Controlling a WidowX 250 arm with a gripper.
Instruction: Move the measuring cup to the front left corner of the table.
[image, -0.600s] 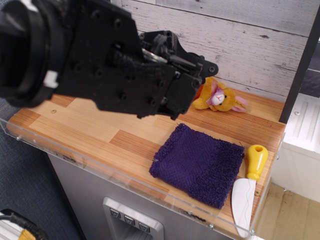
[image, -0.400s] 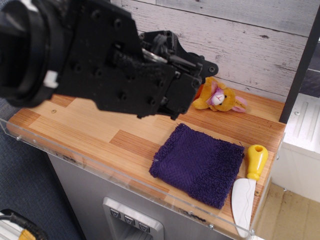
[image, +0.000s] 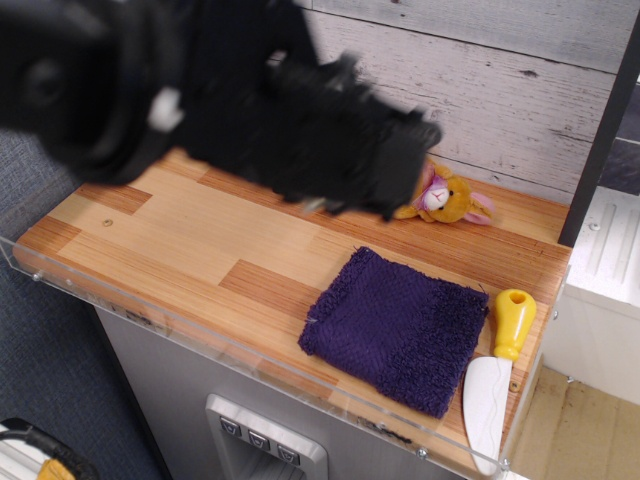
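The measuring cup does not show; the arm hides the spot at the back of the table where it could be. My black arm and gripper (image: 385, 175) fill the upper left and middle of the view, blurred by motion, over the back of the striped wooden table (image: 190, 240). The gripper's end reaches next to the yellow plush toy. Its fingers are not distinguishable, so I cannot tell whether they are open or shut.
A yellow plush rabbit (image: 447, 198) lies at the back by the plank wall. A purple towel (image: 398, 328) lies right of centre. A toy knife with a yellow handle (image: 497, 372) lies at the right edge. A clear acrylic rim (image: 200, 345) runs along the front.
The arm has swung to the right and is now motion-blurred. It uncovers more of the table's left part and covers the plush toy's left side. Towel, knife and plush have not moved.
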